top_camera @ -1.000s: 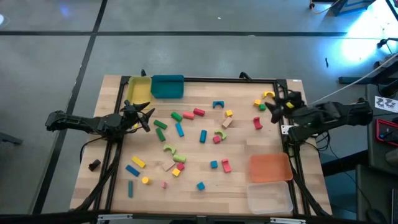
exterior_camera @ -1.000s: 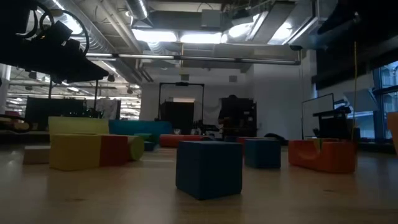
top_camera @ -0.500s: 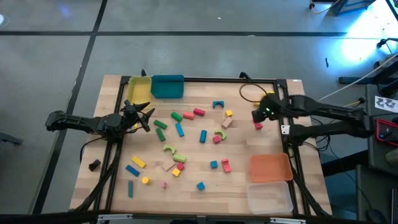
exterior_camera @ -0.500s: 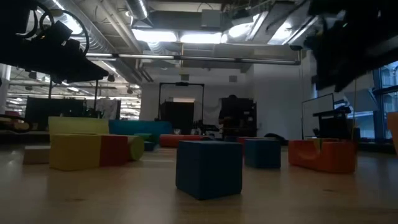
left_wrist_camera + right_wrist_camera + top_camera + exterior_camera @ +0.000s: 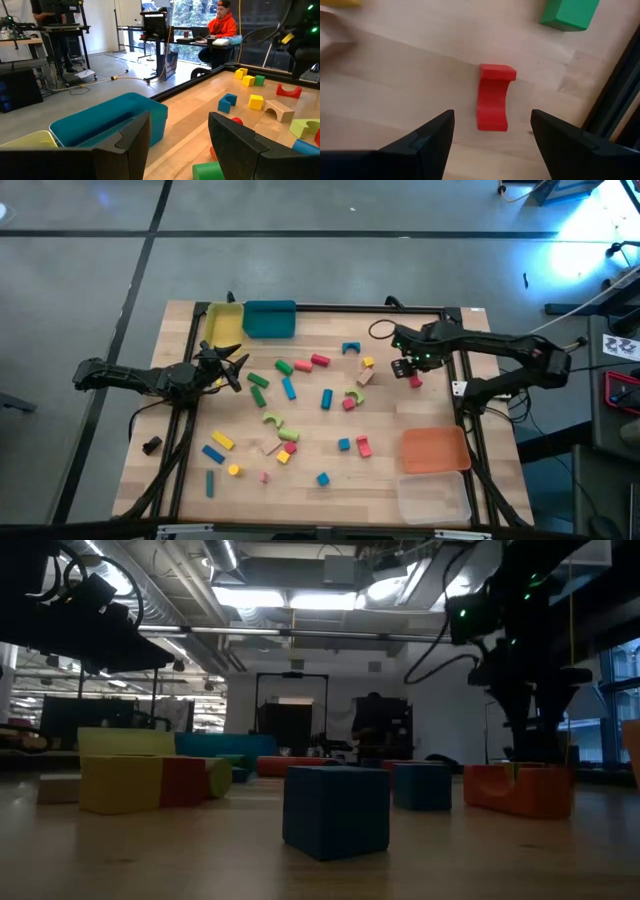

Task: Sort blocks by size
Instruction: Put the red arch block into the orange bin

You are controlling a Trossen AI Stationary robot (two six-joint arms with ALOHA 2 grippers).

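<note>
Many small coloured blocks lie scattered flat on the wooden table. A red arch block lies on its side near the right edge, also in the high view. My right gripper hangs open above the arch, pointing down, one finger to each side and clear of it; it also shows in the high view and the low view. My left gripper waits open and level at the table's left, near the teal tray.
A yellow tray and the teal tray stand at the far left, an orange tray and a clear tray at the near right. A green block lies close to the arch. A person sits beyond the table.
My right gripper has swung from the table's far right edge toward the left and down, tipping from level until it points down over the red arch block. The blocks have stayed where they were.
</note>
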